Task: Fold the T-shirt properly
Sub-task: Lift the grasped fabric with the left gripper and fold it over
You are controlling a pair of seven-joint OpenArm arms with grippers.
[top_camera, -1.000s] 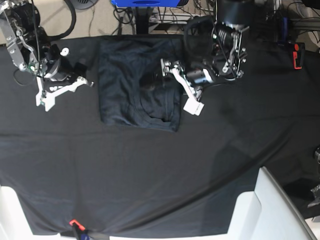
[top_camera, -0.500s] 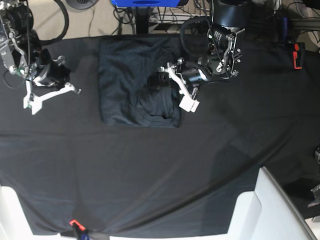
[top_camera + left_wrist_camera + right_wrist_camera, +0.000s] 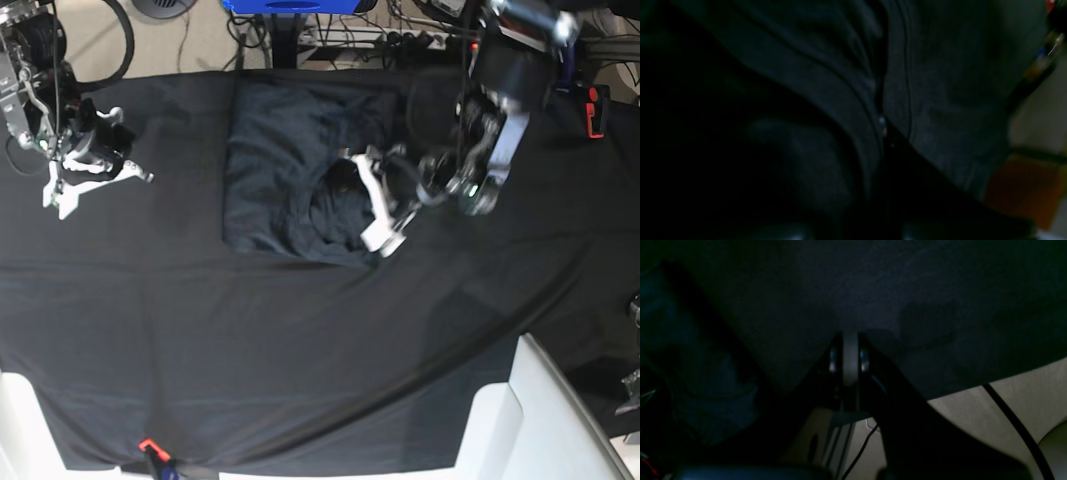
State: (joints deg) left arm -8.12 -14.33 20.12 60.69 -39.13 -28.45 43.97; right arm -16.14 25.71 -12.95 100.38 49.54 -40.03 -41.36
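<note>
The left claw (image 3: 885,136) is clamped on the T-shirt (image 3: 270,170), pinching a rumpled fold. Right beneath and beside that claw, the shirt lies in a compact, roughly oblong bundle, so I judge the main folding largely done (though I can't count the layers from here). What seems left is straightening the wrinkled side under the claw and squaring the edges. Farther off, well apart from the clamped claw and the shirt, the right claw (image 3: 850,356) has its tips together over the black tablecloth (image 3: 300,370).

No readable text, labels, brands, numbers or signs anywhere.
</note>
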